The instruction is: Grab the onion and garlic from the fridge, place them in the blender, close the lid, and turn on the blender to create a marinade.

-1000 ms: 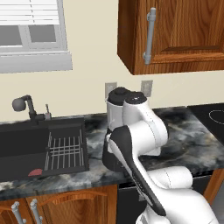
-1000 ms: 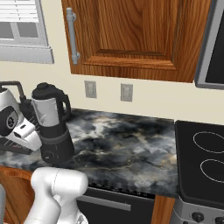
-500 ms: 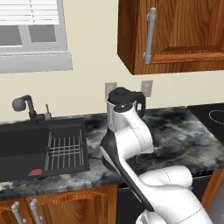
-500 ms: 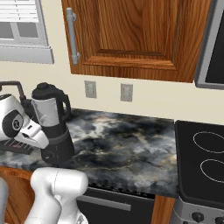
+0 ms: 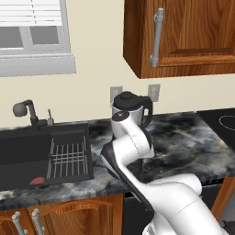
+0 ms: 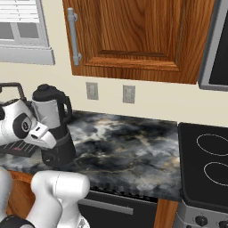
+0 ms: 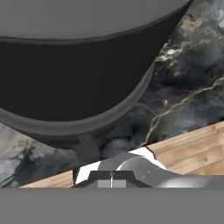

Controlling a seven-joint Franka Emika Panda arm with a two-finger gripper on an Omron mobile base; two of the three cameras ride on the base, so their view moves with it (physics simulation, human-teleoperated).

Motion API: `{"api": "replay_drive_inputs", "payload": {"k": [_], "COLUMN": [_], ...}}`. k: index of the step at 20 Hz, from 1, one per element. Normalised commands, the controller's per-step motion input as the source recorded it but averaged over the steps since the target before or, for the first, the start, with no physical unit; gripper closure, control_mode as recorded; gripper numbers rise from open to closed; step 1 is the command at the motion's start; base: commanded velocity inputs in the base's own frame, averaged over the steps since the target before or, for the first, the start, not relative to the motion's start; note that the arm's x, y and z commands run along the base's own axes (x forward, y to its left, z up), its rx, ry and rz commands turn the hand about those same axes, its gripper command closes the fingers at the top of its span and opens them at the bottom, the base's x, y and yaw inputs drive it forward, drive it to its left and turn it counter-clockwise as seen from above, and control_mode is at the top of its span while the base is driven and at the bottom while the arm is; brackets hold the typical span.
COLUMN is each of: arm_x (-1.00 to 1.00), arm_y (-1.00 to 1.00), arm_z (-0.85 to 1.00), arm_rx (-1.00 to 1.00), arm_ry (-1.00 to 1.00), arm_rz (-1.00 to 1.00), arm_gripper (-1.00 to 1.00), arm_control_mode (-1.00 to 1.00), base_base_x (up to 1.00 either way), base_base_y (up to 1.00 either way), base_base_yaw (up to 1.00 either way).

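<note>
One blender on marbled counter, lid on
Gripper pressed closed, empty, just beside blender's black base

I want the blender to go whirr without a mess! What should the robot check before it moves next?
1. Black domed lid on the clear tapered blender jar: ok.
2. Jar upright on the black blender base, on the dark marbled counter: ok.
3. End effector shut: ok.
4. End effector close to the base: ok.
5. End effector touching the front knob: cannot tell.
6. Onion and garlic inside the jar: cannot tell.
</note>
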Motion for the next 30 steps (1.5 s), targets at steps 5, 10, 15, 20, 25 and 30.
{"api": "replay_drive_inputs", "payload": {"k": [5, 10, 15, 20, 25, 30], "arm_x": [0.37, 0.36, 0.29, -0.01, -0.27, -0.01], "arm_y": [0.04, 0.03, 0.05, 0.06, 0.0, 0.0], "arm_z": [-0.43, -0.34, -0.2, -0.07, -0.01, 0.0], "arm_rx": [-0.01, -0.02, -0.02, -0.04, -0.02, 0.0], "arm_ry": [-0.01, -0.02, 0.0, -0.07, -0.16, -0.13], "arm_rz": [0.0, 0.0, 0.0, 0.0, 0.0, 0.0], "arm_gripper": [1.0, 1.0, 1.0, 1.0, 1.0, 1.0], "arm_control_mode": [-1.0, -1.0, -1.0, -1.0, -1.0, -1.0], "base_base_x": [0.0, 0.0, 0.0, 0.0, 0.0, 0.0], "base_base_y": [0.0, 0.0, 0.0, 0.0, 0.0, 0.0], "base_base_yaw": [0.0, 0.0, 0.0, 0.0, 0.0, 0.0]}}
